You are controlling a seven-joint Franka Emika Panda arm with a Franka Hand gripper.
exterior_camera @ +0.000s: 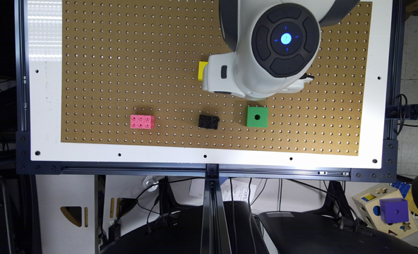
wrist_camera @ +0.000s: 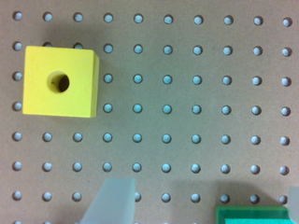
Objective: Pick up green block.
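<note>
Gripper spread wide, empty, above pegboard; green block at one fingertip (wrist view).

Green block on pegboard, black brick beside it

The green block stands alone on the pegboard surface, with bare board on every side of it. The nearest obstacle is the black studded brick toward the exterior view's left, apart from it with open board between. The yellow cube sits well apart, and the pink brick lies farther left.
</note>
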